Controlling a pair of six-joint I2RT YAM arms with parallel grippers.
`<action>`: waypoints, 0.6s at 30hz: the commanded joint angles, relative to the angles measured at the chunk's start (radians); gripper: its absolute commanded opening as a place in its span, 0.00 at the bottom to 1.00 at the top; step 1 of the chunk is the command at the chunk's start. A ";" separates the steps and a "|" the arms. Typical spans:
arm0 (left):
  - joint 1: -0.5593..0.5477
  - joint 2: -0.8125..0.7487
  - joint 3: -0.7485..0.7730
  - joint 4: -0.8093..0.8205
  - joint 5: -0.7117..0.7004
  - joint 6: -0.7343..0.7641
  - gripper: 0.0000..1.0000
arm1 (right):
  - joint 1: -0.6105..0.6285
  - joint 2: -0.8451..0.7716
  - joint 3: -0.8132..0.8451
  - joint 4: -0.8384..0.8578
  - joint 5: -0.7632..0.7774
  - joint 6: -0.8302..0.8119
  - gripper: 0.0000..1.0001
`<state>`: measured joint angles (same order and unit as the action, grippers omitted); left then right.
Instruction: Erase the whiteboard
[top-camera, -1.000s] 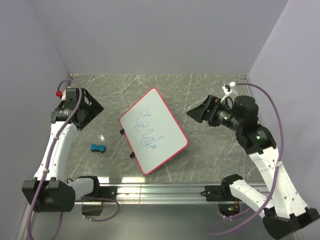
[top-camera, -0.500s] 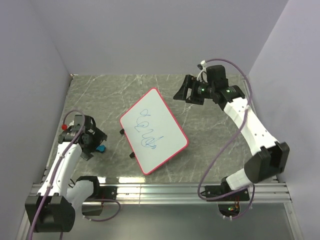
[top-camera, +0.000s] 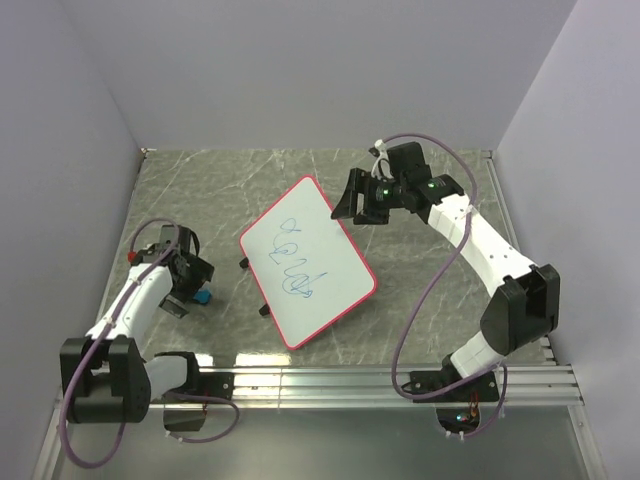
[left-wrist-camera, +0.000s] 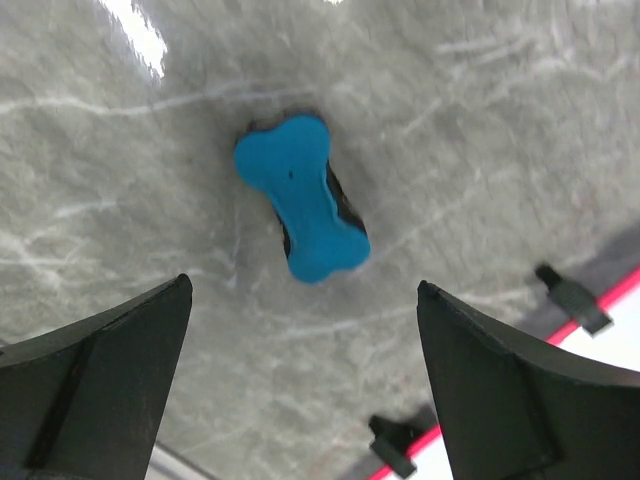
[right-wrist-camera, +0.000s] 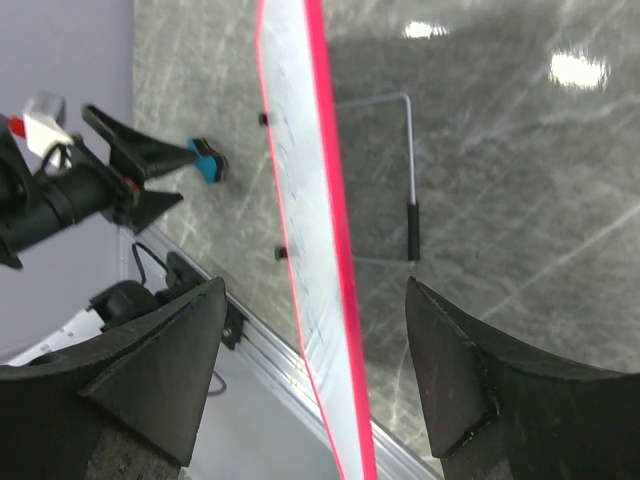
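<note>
The whiteboard (top-camera: 306, 262) with a red-pink rim and blue scribbles lies tilted on small black feet at the table's middle. In the right wrist view it shows edge-on (right-wrist-camera: 310, 250). My right gripper (top-camera: 348, 205) is open, hovering at the board's far right corner with the rim between its fingers, not touching. A small blue bone-shaped eraser (top-camera: 202, 297) lies on the marble left of the board; it also shows in the left wrist view (left-wrist-camera: 303, 198). My left gripper (top-camera: 183, 290) is open just above the eraser, its fingers on either side of it.
The grey marble table (top-camera: 420, 290) is walled by purple panels at back and sides. A metal rail (top-camera: 350, 380) runs along the near edge. Board feet (left-wrist-camera: 570, 295) show near the left gripper. A wire stand (right-wrist-camera: 408, 170) sits behind the board.
My left arm swung from the far left down over the eraser. My right arm moved from the right side to the board's far right corner.
</note>
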<state>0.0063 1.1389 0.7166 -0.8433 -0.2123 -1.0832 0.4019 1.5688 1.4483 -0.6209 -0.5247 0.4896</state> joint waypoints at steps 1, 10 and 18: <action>0.007 0.033 0.026 0.061 -0.067 -0.023 0.99 | 0.006 -0.065 -0.045 0.033 -0.014 -0.005 0.79; 0.020 0.143 0.000 0.177 -0.070 -0.030 0.78 | 0.005 -0.055 -0.013 -0.048 0.034 -0.085 0.78; 0.020 0.211 -0.038 0.265 -0.042 -0.057 0.67 | 0.006 0.000 0.063 -0.083 0.029 -0.097 0.78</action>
<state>0.0231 1.3453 0.7017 -0.6392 -0.2619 -1.1149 0.4046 1.5513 1.4548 -0.6895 -0.4923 0.4171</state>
